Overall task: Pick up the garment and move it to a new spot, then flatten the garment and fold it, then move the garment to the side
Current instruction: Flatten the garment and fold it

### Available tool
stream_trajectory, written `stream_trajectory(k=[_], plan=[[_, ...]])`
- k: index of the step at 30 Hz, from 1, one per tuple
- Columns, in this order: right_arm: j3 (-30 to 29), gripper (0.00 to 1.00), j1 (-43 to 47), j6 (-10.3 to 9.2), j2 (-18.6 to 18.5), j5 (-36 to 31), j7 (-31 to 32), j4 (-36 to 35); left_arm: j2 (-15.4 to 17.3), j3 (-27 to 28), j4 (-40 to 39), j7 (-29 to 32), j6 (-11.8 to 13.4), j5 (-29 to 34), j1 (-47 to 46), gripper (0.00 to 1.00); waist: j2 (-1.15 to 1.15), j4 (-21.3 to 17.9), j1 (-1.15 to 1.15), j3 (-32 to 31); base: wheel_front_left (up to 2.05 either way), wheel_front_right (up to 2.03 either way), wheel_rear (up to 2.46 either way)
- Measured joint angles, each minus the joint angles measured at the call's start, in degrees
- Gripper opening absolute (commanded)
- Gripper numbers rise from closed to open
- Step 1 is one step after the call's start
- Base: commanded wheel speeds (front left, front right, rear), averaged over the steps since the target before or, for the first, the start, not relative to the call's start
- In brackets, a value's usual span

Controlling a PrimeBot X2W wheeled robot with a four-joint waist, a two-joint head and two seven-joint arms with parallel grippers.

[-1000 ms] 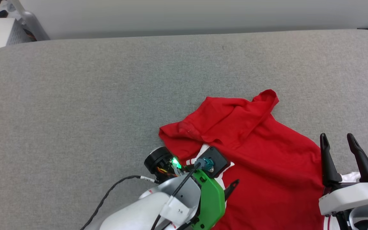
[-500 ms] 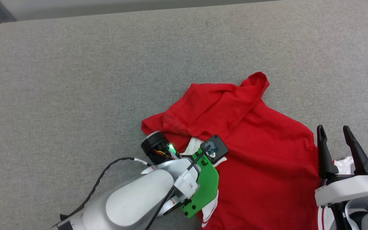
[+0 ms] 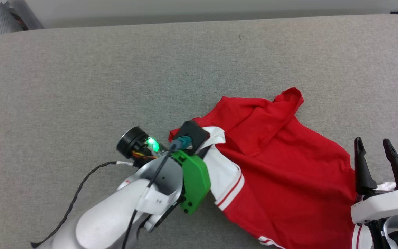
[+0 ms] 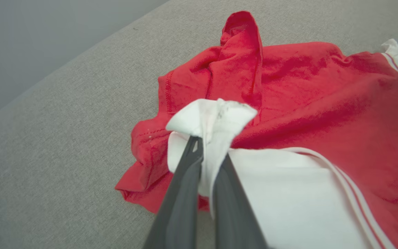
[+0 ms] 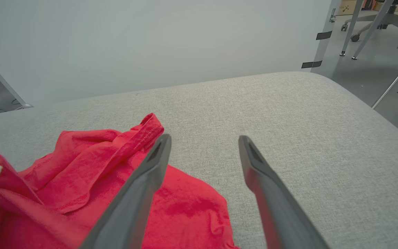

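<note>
The garment [image 3: 282, 173] is a red jersey with white, striped-trim sleeves, lying crumpled on the grey table [image 3: 81, 86], plain red side up. My left gripper [image 4: 208, 152] is shut on a white sleeve [image 4: 216, 117] and holds that bunch lifted off the table; in the head view the sleeve [image 3: 225, 173] hangs beside the arm's green wrist. Red cloth [image 4: 288, 90] spreads beyond the pinched sleeve. At the lower right, my right gripper [image 3: 375, 152] stands open at the garment's right edge, its fingers [image 5: 150, 173] just past the red cloth [image 5: 92, 162] with nothing between them.
The grey table runs wide to the left and back, with a pale wall behind it. A black cable [image 3: 74, 200] trails from the left arm. Chair legs [image 5: 375, 20] and bare floor lie past the table's right rounded corner [image 5: 340, 90].
My left gripper has closed on the white sleeve and pulled it to the left, dragging the garment's left part. The head camera shifted between frames. The right gripper stays open.
</note>
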Motion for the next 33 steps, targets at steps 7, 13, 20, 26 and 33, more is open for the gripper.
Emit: stream_trajectory(k=[7, 13, 20, 26, 33], plan=[[-0.99, 1.00, 1.41, 0.00, 0.05, -0.21, 2.00, -1.43, 6.24, 7.48, -5.86, -4.91, 9.90, -3.88, 11.16, 0.00, 0.00, 2.84, 0.00, -2.35, 0.00, 0.00, 0.00], [-1.13, 1.00, 2.05, 0.00, 0.08, -0.25, 3.19, -2.44, 7.93, 14.19, -5.28, -10.43, 15.83, -9.71, 20.77, 0.00, 0.00, 4.74, 0.00, -3.41, 0.00, 0.00, 0.00], [-1.14, 1.00, 1.99, 0.00, 0.08, -0.25, 4.24, -3.25, 3.45, 18.73, 3.71, -18.57, 13.94, -16.66, 25.76, 1.00, 0.00, 5.08, 0.00, -2.90, 0.00, 0.00, 0.00], [-1.20, 1.00, 2.07, 0.00, 0.08, -0.25, 4.68, -3.19, 1.89, 21.13, 5.22, -27.36, 13.16, -15.82, 25.76, 1.00, 0.00, 4.80, 0.00, -4.08, 0.00, 0.00, 0.00], [-1.08, 1.00, 2.73, 0.00, 0.08, 0.40, 5.45, -3.11, 2.32, 23.46, 2.63, -33.53, 15.18, -9.91, 25.79, 1.00, 0.00, 4.89, 0.00, -5.90, 0.00, 0.00, 0.00]])
